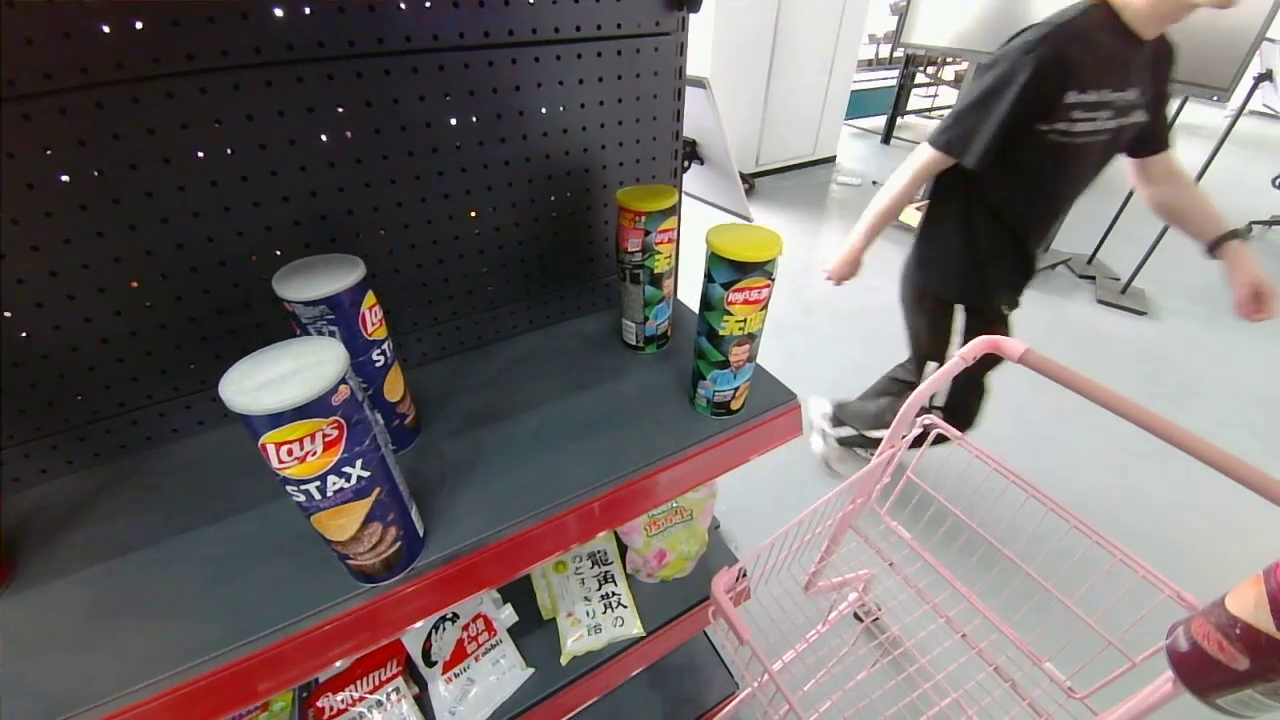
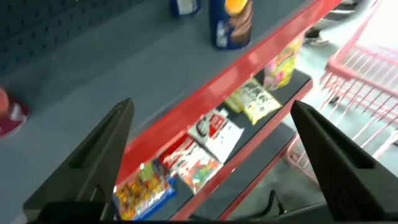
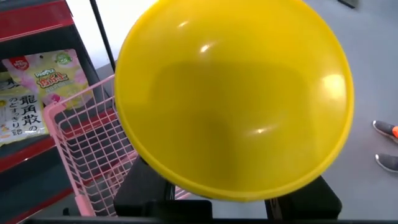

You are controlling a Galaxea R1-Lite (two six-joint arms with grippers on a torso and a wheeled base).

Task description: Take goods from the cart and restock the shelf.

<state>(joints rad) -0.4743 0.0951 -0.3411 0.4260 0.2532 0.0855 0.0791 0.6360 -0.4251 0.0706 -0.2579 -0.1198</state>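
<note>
At the pink cart's [image 1: 960,520] near corner, a yellow-lidded can [image 3: 233,93] is pinched in the right tool [image 3: 227,208], while the left tool [image 2: 211,106] is held spread over the shelf [image 1: 560,420]. An upright carry to the bare shelf space between the standing cans [image 1: 735,320] is judged next.

Matte black, wedge-shaped jaws

Left pincer [image 2: 211,106] fingers spread wide, nothing between them, over the shelf's [image 2: 124,56] red front lip. Blue can [image 2: 231,22] upright on the gray deck near that lip. Snack bags [image 2: 211,134] lie flat on the lower shelf [image 2: 273,124]. Pink cart [image 2: 367,68] just beside the shelf end.
</note>
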